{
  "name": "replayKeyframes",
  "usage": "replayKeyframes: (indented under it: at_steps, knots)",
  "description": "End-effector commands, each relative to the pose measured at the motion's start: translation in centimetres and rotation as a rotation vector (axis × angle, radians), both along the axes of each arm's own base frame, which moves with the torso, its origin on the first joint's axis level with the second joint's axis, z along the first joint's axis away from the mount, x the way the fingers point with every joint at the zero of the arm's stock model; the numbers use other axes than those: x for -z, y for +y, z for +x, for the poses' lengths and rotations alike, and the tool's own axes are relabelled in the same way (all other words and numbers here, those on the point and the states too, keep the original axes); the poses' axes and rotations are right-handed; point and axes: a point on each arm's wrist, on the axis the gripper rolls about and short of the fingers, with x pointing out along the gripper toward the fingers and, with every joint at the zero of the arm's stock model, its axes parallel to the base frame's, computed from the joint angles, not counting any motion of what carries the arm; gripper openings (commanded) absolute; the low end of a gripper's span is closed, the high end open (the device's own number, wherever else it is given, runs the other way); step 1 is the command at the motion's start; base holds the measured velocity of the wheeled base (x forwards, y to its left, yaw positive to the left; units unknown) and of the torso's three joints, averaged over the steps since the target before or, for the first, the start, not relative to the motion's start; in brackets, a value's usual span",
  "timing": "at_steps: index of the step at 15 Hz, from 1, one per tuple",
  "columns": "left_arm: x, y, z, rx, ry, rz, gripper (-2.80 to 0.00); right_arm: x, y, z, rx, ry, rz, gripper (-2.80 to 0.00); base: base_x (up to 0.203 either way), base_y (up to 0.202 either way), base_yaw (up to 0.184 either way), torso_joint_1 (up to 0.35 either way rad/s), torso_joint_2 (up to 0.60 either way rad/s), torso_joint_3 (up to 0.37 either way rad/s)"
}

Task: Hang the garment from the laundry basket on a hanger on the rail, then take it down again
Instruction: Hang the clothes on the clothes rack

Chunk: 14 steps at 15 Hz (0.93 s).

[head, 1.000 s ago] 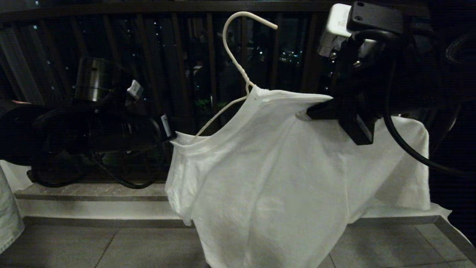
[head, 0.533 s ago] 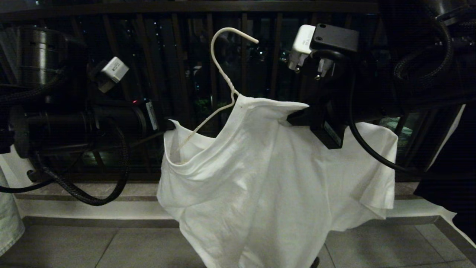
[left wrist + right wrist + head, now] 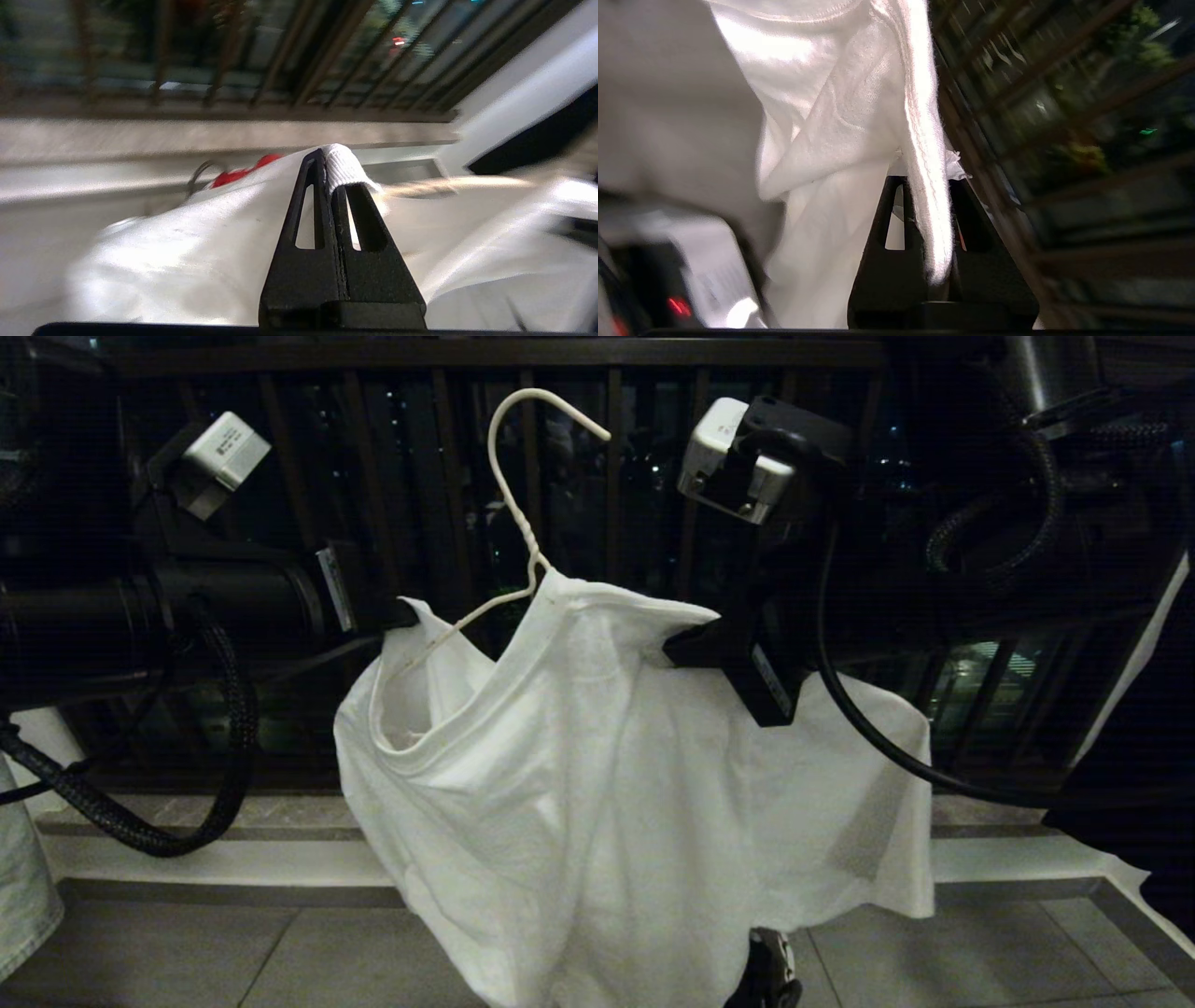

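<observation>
We hold the shirt [image 3: 635, 803] up between both tools, in front of the dark railing [image 3: 597, 448]. Our left tool [image 3: 401, 614], at nine o'clock from the collar, is clenched on the ribbed neck edge; our right tool [image 3: 686, 649], at three o'clock, is clenched on the shoulder fabric. The hanger [image 3: 523, 523] sits only half inside: its hook rises at twelve o'clock, one wire arm runs bare down toward the left tool across the open neck, the other is under cloth. The rail and basket are out of view. We judge the risk to be the hanger tipping or sliding out through the neck, since only one shoulder covers it, or fabric slipping from a shallow pinch.
</observation>
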Motion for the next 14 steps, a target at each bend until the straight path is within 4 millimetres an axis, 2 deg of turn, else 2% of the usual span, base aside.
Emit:
replayKeyframes:
  at_steps: [1,5,8,11,14]
  knots:
    - [-1.7,-0.7,0.3,0.029,-0.046,-0.021,-2.8,1.2,0.9,0.7,-0.001,0.023,0.023,-2.8,0.0,0.0,0.0,0.0,0.0,0.0]
    - [-4.6,-1.6,1.6,0.045,-0.079,-0.031,-2.8,1.9,1.2,1.0,-0.009,0.046,0.114,-2.8,0.0,0.0,0.0,0.0,0.0,0.0]
    - [-5.7,-2.6,1.8,0.077,-0.078,-0.035,-2.8,2.4,1.3,1.0,-0.009,0.036,0.164,-2.8,0.0,0.0,0.0,0.0,0.0,0.0]
    - [-5.2,-3.7,2.8,0.09,-0.06,-0.027,-2.8,2.9,1.1,0.8,0.0,0.019,0.248,-2.8,0.0,0.0,0.0,0.0,0.0,0.0]
    - [-4.2,-3.9,3.0,0.08,-0.02,-0.033,-2.8,3.5,0.6,0.2,0.008,0.043,0.277,-2.8,0.0,0.0,0.0,0.0,0.0,0.0]
